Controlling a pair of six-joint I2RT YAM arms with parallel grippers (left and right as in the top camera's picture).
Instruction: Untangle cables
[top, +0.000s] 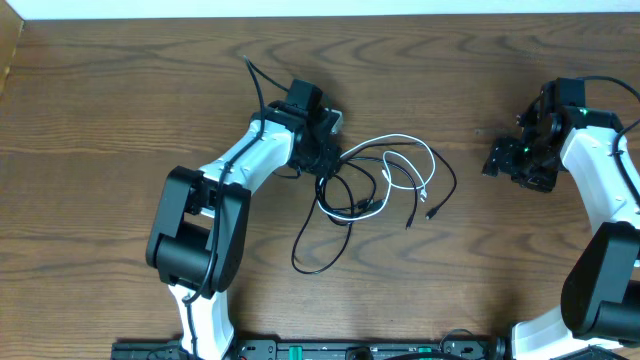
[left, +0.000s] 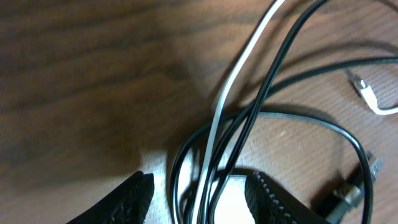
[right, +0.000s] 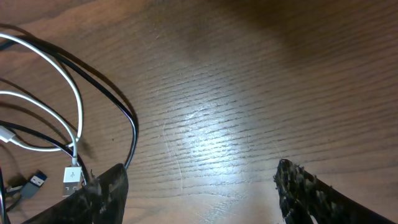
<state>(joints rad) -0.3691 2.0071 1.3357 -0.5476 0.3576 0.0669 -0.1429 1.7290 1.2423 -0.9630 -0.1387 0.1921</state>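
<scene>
Overhead, the three cables, one white and two black, lie tangled together near the middle of the bench (top: 120, 100). The white cable (top: 405, 139) arcs over the top of the heap and curls back down, and the black cables loop around it and trail a long tail toward the near edge. Several small plug ends lie at the right side of the tangle.

The left hand (top: 328, 160) sits right at the tangle's left edge, low over the cords. From the left wrist, the white cable (left: 231, 78) and two strands of black cable (left: 273, 62) run side by side down into the gap of the left hand (left: 199, 186). The fingers (left: 124, 199) stand apart on either side of them – released, not pinching. A loop of black cord curves around the same spot, and a white plug (left: 367, 90) and a dark plug (left: 345, 193) lie off to the right.

The right hand (top: 495, 160) is well apart from the cords, over bare wood to the right of the tangle. From its wrist view the right hand (right: 199, 180) is spread wide with only wood grain between the fingers (right: 298, 186) – grasping nothing. Off at the left of that view the white cable (right: 79, 102) bends down to a white plug (right: 71, 174). A black cable (right: 132, 124) curves just outside it, and a dark plug (right: 34, 182) lies beside it.
</scene>
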